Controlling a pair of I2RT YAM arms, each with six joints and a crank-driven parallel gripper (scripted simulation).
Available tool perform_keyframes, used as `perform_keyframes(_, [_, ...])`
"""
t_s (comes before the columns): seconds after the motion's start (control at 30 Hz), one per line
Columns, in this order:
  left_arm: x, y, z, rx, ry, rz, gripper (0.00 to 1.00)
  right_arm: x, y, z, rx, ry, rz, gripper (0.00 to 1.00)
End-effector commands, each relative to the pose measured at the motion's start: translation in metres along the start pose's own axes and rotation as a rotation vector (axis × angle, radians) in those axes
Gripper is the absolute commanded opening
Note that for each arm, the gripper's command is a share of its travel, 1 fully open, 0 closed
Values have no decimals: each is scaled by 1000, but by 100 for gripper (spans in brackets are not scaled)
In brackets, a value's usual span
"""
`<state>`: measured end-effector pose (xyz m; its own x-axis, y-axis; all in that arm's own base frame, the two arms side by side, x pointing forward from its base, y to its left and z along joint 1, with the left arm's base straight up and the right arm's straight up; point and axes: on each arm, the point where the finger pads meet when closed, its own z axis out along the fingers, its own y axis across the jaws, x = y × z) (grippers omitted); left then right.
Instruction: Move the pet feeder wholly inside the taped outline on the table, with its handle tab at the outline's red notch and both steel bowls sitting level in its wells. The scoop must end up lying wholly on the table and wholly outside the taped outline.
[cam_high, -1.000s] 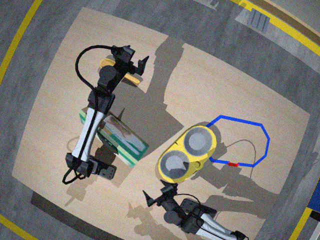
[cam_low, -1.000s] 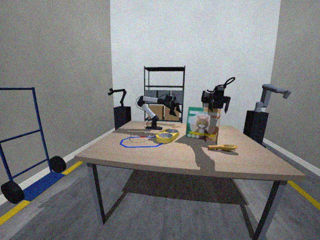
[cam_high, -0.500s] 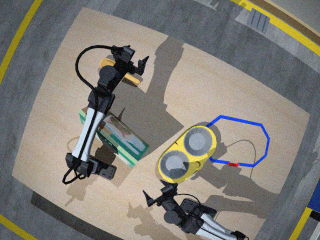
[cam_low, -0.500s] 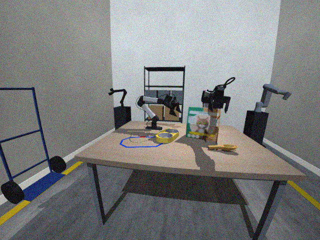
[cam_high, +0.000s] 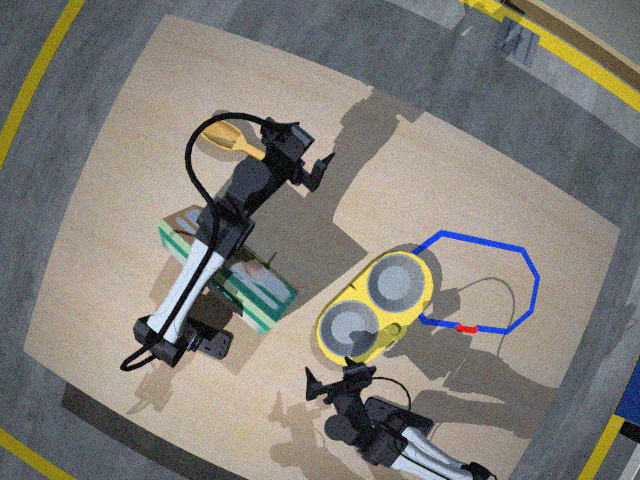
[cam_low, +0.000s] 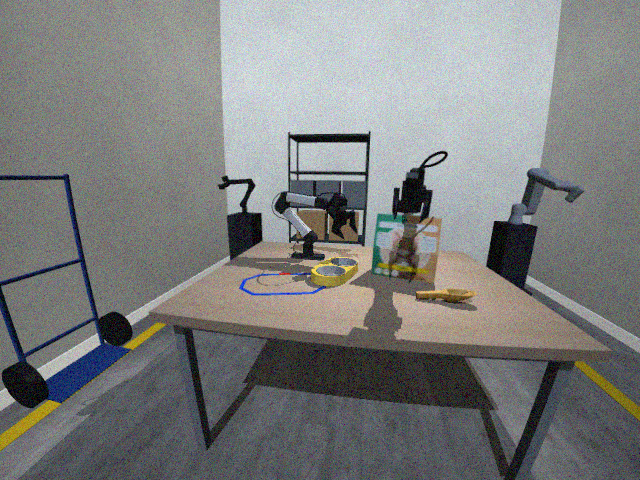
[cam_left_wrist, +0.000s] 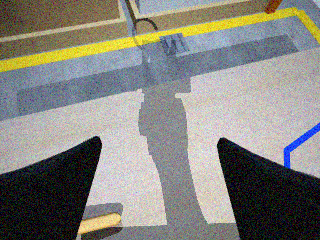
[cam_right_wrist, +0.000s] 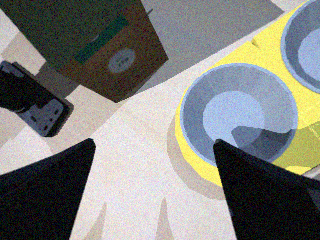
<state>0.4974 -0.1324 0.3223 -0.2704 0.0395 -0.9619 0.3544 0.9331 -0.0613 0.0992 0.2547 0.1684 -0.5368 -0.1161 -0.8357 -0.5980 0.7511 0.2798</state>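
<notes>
From left to right in the top view, we see the scoop (cam_high: 222, 135) (cam_low: 449, 295) (cam_left_wrist: 102, 223) on the table, well apart from the feeder (cam_high: 372, 305) (cam_low: 336, 281) (cam_right_wrist: 245, 54). Our left gripper (cam_high: 302, 138) (cam_low: 410, 217) (cam_left_wrist: 159, 140) is spread wide above the table, up and left of the feeder; our right gripper (cam_high: 327, 364) (cam_low: 345, 233) (cam_right_wrist: 154, 141), also wide and empty, hangs near the feeder's lower end. The feeder holds both bowls and covers the left part of the blue outline (cam_high: 480, 241) (cam_low: 279, 293) (cam_left_wrist: 286, 157)

The feeder (cam_high: 362, 302) (cam_low: 336, 278) (cam_right_wrist: 250, 52) is plain yellow; its bowls (cam_high: 397, 282) (cam_high: 348, 328) (cam_low: 329, 270) (cam_low: 343, 261) (cam_right_wrist: 239, 115) are grey. The outline (cam_high: 483, 241) (cam_low: 281, 293) (cam_left_wrist: 302, 137) is blue, red (cam_high: 466, 328) (cam_low: 285, 273) near six o'clock in the top view. The scoop (cam_high: 251, 149) (cam_low: 445, 295) (cam_left_wrist: 102, 222) is golden-tan.
</notes>
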Motion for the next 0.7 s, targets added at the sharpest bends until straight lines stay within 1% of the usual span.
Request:
perform_keyframes(0.0, [3, -32, -28, 29, 55, 21, 100, 0, -34, -1, 185, -16, 75, 100])
perform_keyframes(0.07, [7, -71, -45, 92, 85, 43, 100, 5, -54, 2, 288, -12, 113, 100])
perform_keyframes(0.13, [12, -106, -62, 156, 113, 71, 100, 2, -67, 4, 365, -20, 155, 100])
perform_keyframes(0.23, [19, -164, -101, 275, 147, 124, 100, 8, -94, 11, 510, -17, 206, 100])
perform_keyframes(0.33, [27, -208, -142, 384, 169, 176, 100, 12, -119, 17, 638, -11, 246, 100])
perform_keyframes(0.4, [32, -229, -168, 447, 181, 208, 100, 15, -133, 20, 709, -7, 267, 100])
perform_keyframes(0.5, [40, -252, -203, 530, 195, 251, 100, 19, -149, 24, 794, 1, 289, 100])
perform_keyframes(0.57, [40, -252, -203, 530, 195, 251, 100, 19, -149, 24, 794, 1, 289, 100])
perform_keyframes(0.67, [49, -269, -240, 615, 206, 295, 100, 26, -161, 27, 853, 43, 303, 100])
